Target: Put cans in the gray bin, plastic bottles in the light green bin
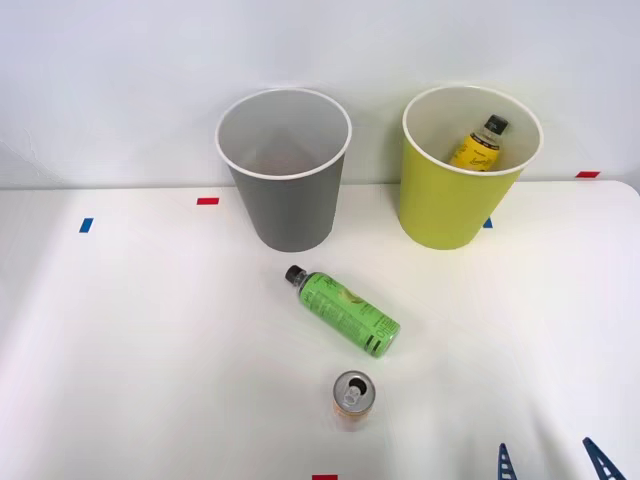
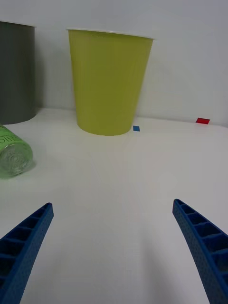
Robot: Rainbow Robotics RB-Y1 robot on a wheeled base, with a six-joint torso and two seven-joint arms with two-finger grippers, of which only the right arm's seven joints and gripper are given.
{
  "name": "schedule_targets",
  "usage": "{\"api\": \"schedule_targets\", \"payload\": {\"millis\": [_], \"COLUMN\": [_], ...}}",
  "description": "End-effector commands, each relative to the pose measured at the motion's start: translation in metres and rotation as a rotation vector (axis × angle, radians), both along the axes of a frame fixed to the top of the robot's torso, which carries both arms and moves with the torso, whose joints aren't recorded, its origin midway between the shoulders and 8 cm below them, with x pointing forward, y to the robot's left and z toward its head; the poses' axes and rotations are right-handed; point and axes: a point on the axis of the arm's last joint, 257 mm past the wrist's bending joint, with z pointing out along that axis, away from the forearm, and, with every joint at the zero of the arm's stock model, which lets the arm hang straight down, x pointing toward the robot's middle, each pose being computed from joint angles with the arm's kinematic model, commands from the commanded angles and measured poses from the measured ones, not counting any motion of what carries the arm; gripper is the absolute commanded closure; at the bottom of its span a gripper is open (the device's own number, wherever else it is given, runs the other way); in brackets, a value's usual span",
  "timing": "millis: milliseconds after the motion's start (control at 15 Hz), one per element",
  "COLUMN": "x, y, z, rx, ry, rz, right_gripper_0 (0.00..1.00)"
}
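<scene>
One bottle is home: the yellow-label bottle (image 1: 477, 146) with its black cap leans inside the light green bin (image 1: 440, 205) at far right. The gray bin (image 1: 290, 205), far centre, shows a reddish patch low in its pale interior, but whether that is a can I cannot tell.

Out on the white table (image 1: 130, 340), two items wait. The green-wrapped bottle (image 1: 345, 310) lies on its side in the middle, black cap pointing far-left toward the gray bin, base pointing near-right. Just nearer than it stands the orange can (image 1: 353, 398), upright, silver pull-tab top showing.

The right gripper (image 2: 114, 237) sits at the near right corner, blue ribbed fingers spread wide with nothing between them, low over bare table. From the wrist, the green-wrapped bottle's base is off to one side.

My read: roughly halfway, with this bottle and can left to sort.
</scene>
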Motion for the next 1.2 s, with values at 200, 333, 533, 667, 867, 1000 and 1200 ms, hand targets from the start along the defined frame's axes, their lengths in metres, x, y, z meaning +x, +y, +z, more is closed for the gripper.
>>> {"api": "schedule_targets", "payload": {"millis": [200,333,533,667,867,1000,1200], "x": [0.0001,0.0001,0.0001,0.0001,0.0001,0.0001,0.0001], "y": [0.0001,0.0001,0.0001,0.0001,0.0001,0.0001,0.0001], "z": [0.0000,0.0000,0.0000,0.0000,0.0000,0.0000,0.0000], "rx": [0.000,0.000,0.000,0.000,0.000,0.000,0.000], "ry": [0.000,0.000,0.000,0.000,0.000,0.000,0.000], "rz": [0.000,0.000,0.000,0.000,0.000,0.000,0.000], "right_gripper_0": [0.14,0.14,0.13,0.14,0.14,0.14,0.14]}}
